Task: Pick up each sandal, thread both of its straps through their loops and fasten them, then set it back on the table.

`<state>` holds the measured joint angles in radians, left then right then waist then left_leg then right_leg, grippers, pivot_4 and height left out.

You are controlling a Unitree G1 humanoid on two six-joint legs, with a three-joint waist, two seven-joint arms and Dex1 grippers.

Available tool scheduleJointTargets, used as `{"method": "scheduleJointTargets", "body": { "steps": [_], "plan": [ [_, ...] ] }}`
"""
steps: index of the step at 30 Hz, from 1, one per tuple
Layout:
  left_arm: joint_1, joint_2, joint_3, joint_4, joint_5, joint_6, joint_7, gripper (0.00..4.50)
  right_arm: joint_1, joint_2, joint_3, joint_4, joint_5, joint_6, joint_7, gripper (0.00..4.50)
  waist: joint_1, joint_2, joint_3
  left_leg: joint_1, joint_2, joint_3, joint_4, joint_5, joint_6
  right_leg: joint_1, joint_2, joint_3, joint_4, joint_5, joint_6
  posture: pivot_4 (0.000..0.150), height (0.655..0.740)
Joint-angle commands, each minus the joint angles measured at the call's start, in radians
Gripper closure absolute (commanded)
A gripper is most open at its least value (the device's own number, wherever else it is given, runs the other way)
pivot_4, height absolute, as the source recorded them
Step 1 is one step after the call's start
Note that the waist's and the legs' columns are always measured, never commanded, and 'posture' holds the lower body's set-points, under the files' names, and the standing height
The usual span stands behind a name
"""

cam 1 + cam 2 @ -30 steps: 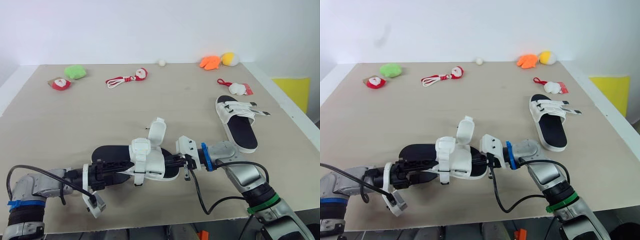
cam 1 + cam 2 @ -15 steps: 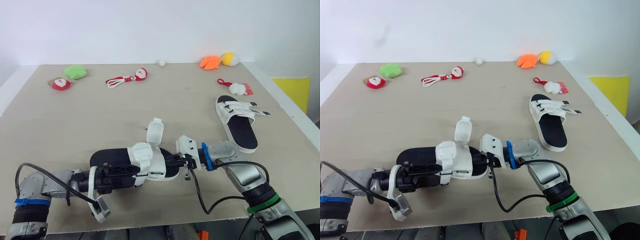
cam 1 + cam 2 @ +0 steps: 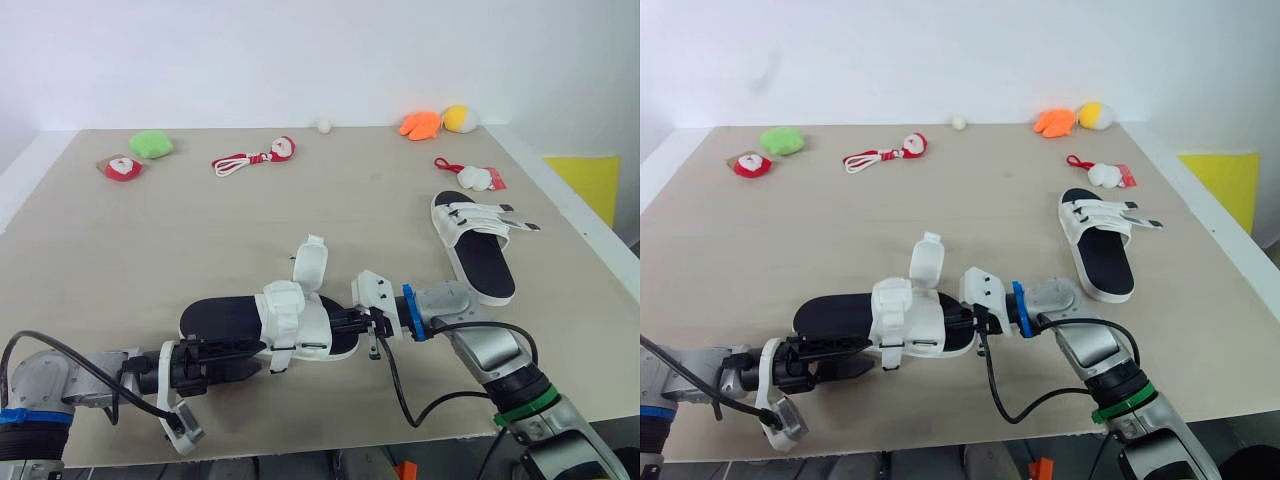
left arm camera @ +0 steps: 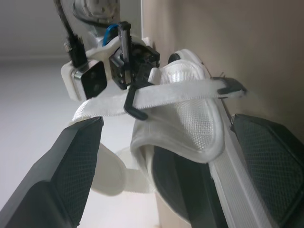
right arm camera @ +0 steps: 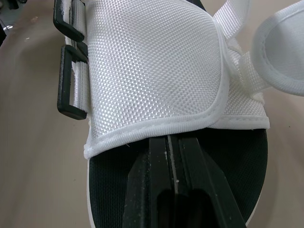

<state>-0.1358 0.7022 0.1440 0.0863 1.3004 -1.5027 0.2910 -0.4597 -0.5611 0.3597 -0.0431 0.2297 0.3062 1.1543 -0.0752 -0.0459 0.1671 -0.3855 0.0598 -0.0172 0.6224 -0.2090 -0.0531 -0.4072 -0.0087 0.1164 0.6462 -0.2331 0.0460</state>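
Sandal [image 3: 290, 320] one lies flat on the table [image 3: 120, 240], close to the near edge, about mid-way along it. The toe points toward the right arm.

Right gripper [image 5: 173, 142]: fingers pressed together and laid along the black footbed. Their tips are tucked under the rim of the white upper. Probably pinning the toe end so the shoe cannot slide while the straps are worked. Whether the tips pinch any fabric under there is hidden.

Left gripper [image 3: 255, 357]: fingers spread wide at the heel end, both at the near long side of the sole, closed on nothing. Looks like an approach to a strap or to the sole, not a grasp.

Straps: one loose strap [image 3: 310, 265] stands up off the upper, unfastened. In the left wrist view a second strap [image 4: 180, 92] runs across a black loop [image 4: 135, 102]. I cannot tell whether it is fully threaded. Two black loops [image 5: 71, 80] show on the upper's side edge in the right wrist view.

Second sandal [image 3: 478, 245] sits near the right edge of the table, well apart. Its straps lie across the upper, tips pointing to that edge. From here I cannot make out whether they are fastened.
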Motion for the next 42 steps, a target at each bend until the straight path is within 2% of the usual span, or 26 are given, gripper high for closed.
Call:
{"method": "scheduleJointTargets", "body": {
  "steps": [1,5,14,23,34,37,38,39,40,42],
  "plan": [
    [0.007,0.042,-0.082,-0.062,0.078,0.083,0.131,0.01,0.006,-0.013,0.023,0.052,-0.055,0.016,-0.009,4.5,0.0,0.0,0.0,0.0,0.0,0.0,0.0,0.0,0.0,0.0,0.0,0.0,0.0,0.0,0.0,0.15,0.74],
    [-0.006,0.104,-0.217,-0.1,0.172,0.199,0.263,0.01,0.006,-0.015,0.024,0.051,-0.054,0.016,-0.008,4.5,0.0,0.0,0.0,0.001,0.0,0.002,0.0,0.001,0.001,0.0,-0.001,0.0,0.0,0.0,0.0,0.15,0.74],
    [-0.092,0.174,-0.423,-0.089,0.172,0.357,0.36,0.01,0.011,-0.019,0.019,0.041,-0.052,0.02,-0.012,4.5,0.0,0.0,0.0,0.002,0.0,0.009,0.0,0.002,0.004,0.0,-0.004,0.002,0.001,0.001,0.0,0.15,0.74],
    [-0.14,0.197,-0.534,-0.078,0.116,0.422,0.358,0.01,0.013,-0.02,0.016,0.037,-0.051,0.025,-0.015,4.5,0.0,0.0,-0.001,0.002,0.0,0.01,0.0,0.002,0.004,0.0,-0.005,0.003,0.001,0.001,0.0,0.15,0.74],
    [-0.158,0.206,-0.592,-0.073,0.077,0.452,0.35,0.01,0.013,-0.018,0.016,0.037,-0.051,0.025,-0.017,4.5,0.0,0.0,-0.001,0.002,-0.001,0.011,0.0,0.003,0.004,0.001,-0.005,0.004,0.001,0.001,0.0,0.15,0.74],
    [-0.16,0.207,-0.613,-0.071,0.072,0.443,0.353,1.29,0.013,-0.018,0.016,0.036,-0.052,0.026,-0.017,4.5,0.0,0.0,-0.001,0.002,-0.001,0.011,0.0,0.003,0.004,0.0,-0.005,0.004,0.001,0.001,0.001,0.15,0.74],
    [-0.16,0.209,-0.619,-0.072,0.073,0.444,0.355,1.88,0.013,-0.018,0.016,0.035,-0.051,0.027,-0.018,4.5,0.0,-0.001,-0.001,0.002,-0.001,0.011,0.0,0.003,0.004,0.0,-0.005,0.004,0.001,0.001,0.0,0.15,0.74],
    [-0.16,0.21,-0.625,-0.074,0.072,0.444,0.356,2.15,0.013,-0.018,0.016,0.035,-0.051,0.027,-0.018,4.5,0.0,-0.001,-0.001,0.002,-0.001,0.011,0.0,0.003,0.004,0.0,-0.005,0.004,0.001,0.001,0.001,0.15,0.74],
    [-0.161,0.212,-0.631,-0.076,0.071,0.443,0.358,2.74,0.014,-0.018,0.016,0.034,-0.051,0.028,-0.018,4.5,0.001,-0.001,-0.001,0.002,-0.001,0.011,0.0,0.003,0.004,0.0,-0.005,0.005,0.001,0.001,0.001,0.15,0.74],
    [-0.16,0.217,-0.64,-0.078,0.069,0.442,0.362,3.59,0.015,-0.019,0.016,0.034,-0.052,0.028,-0.018,4.5,0.001,0.0,-0.002,0.003,-0.001,0.011,0.0,0.003,0.005,0.001,-0.005,0.005,0.001,0.001,0.001,0.15,0.74]
  ]
}}
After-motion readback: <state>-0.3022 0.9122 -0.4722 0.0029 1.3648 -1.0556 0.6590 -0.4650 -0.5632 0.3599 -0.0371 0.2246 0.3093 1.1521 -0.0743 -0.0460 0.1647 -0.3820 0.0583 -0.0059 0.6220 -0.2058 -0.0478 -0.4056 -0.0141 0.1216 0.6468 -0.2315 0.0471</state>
